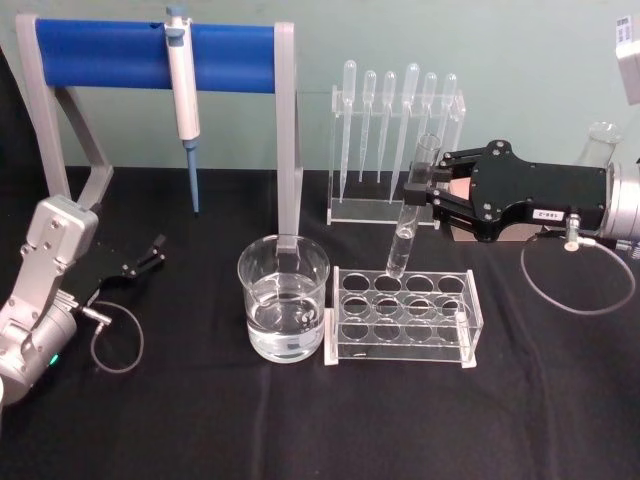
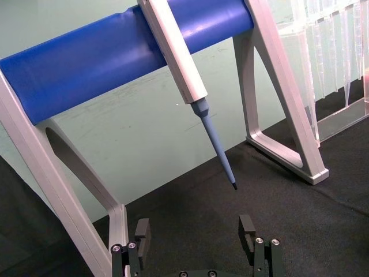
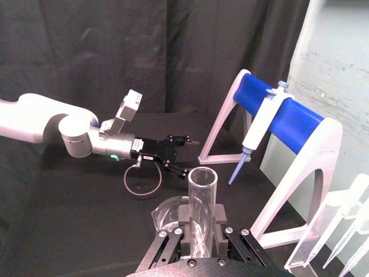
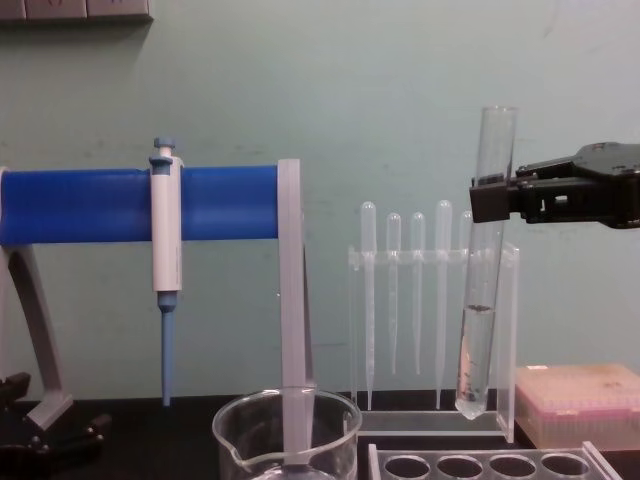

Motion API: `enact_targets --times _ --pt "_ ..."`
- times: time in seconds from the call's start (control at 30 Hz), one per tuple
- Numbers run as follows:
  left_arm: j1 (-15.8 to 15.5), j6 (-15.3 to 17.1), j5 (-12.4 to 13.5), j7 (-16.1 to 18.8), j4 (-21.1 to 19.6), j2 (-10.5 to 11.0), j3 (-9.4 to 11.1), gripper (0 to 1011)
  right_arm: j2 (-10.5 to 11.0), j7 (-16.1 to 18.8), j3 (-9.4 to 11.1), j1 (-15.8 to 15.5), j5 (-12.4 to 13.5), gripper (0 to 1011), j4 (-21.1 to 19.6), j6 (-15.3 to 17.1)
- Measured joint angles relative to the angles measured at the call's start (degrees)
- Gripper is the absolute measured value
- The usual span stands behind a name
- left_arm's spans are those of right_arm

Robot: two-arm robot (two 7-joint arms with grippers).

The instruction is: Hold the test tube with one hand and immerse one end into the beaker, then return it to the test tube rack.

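Test tube [image 1: 402, 240] of clear glass, long, finger-thick and flared at the rim, hangs right of centre in the head view. It is clamped in its upper third in the black right gripper [image 1: 418, 192] with the white label, whose fingers are clenched on the glass from both sides. The high grip leaves most of the test tube's length free below, which suits dipping one end. The tube leans, its rounded bottom over the back row of the clear acrylic test tube rack [image 1: 470, 322]. From the chest view [image 4: 480, 330] that bottom sits just above the rack [image 4: 480, 466], apart from it. A little clear liquid seems to stand in the tube's lower part.

The wide clear glass beaker [image 1: 262, 320], spouted and part-filled with water, stands just left of the rack, so I judge only a short sideways carry is needed. The left gripper [image 1: 150, 252] rests at the frame's left edge, well apart, its fingers spread and holding nothing.

Everything stands on a black cloth [image 1: 300, 430] against a pale green wall [image 4: 400, 80]. Behind are a clear stand of thin plastic pipettes [image 1: 395, 150], a grey frame with a blue roller [image 1: 100, 45] carrying a white and blue micropipette [image 1: 183, 90], and a pink box [image 4: 580, 400] at lower right.
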Motion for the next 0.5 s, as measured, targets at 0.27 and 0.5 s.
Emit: enact_targets --times 0.27,0.5 --pt "0.00 0.00 0.00 0.00 0.00 0.00 0.00 1000 0.00 0.00 0.00 0.00 0.00 237 0.00 0.00" --pt "0.00 0.00 0.00 0.00 0.00 0.00 0.00 1000 0.00 0.00 0.00 0.00 0.00 237 0.00 0.00"
